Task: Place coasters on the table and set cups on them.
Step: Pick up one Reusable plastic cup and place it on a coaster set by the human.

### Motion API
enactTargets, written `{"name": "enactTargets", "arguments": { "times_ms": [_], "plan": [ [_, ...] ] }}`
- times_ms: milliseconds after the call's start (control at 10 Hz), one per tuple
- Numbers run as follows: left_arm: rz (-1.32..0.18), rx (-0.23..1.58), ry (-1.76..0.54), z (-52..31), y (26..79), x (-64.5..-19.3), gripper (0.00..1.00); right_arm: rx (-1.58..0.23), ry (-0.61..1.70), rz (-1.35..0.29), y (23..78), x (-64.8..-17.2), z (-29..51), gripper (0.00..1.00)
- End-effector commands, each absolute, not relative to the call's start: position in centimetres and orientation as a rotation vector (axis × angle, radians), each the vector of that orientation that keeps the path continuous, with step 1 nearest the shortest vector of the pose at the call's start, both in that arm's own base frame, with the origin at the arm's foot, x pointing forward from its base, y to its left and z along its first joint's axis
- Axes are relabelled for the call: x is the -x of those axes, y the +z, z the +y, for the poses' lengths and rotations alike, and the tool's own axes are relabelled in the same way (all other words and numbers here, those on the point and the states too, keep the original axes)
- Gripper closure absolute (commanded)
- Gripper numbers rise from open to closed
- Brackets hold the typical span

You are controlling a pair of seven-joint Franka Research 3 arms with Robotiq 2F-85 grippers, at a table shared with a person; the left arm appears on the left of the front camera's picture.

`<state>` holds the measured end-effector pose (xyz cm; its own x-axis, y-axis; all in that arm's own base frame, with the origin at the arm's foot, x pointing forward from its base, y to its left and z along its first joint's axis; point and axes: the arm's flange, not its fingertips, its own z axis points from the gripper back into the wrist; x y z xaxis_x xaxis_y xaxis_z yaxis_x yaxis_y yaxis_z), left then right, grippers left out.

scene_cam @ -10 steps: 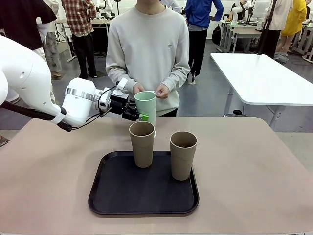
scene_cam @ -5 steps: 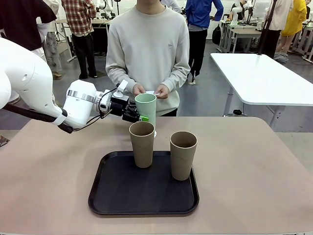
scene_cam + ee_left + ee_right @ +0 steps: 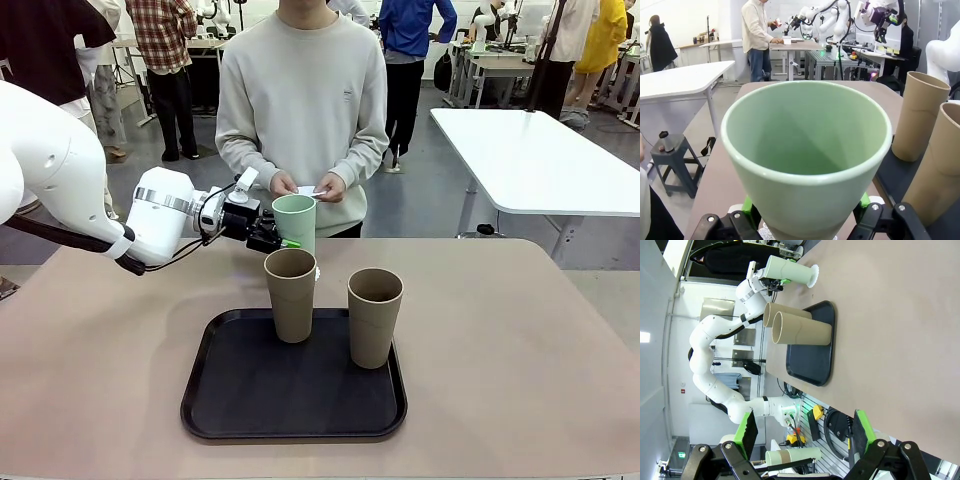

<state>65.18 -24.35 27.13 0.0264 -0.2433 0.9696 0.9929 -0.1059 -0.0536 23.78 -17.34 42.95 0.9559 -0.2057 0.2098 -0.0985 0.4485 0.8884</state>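
One mint cup [image 3: 296, 214], seemingly light, stiff and smooth, clamped sideways by the left gripper [image 3: 284, 241]; right gripper [image 3: 804, 432] wide open.

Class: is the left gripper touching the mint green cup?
Touching. In the left wrist view the left gripper clamps the mint green cup on both sides.

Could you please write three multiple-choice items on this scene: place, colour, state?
1. Where do the two tan cups stand? A) black tray B) bare table C) person's hands
2. What colour is the cup in the left gripper? A) tan B) mint green C) white
3. The right gripper is: A) shut B) holding a cup C) open
Answers: 1 A, both stand inside its rim; 2 B, it grips the mint green cup; 3 C, its jaws stand wide apart.
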Motion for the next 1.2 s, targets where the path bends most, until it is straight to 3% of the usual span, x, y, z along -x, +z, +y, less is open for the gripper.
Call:
{"name": "enactTargets", "arguments": {
  "times_ms": [0, 1100],
  "plan": [
    [-0.922, 1.137, -1.396, -24.1, 26.8, -65.1, 0.14, -1.115, -0.072, -0.321, 42.9, -24.0, -17.4, 0.00],
    [-0.944, 1.158, -1.419, -24.4, 25.4, -65.1, 0.14, -1.115, -0.072, -0.321, 42.9, -24.0, -17.4, 0.00]
  ]
}}
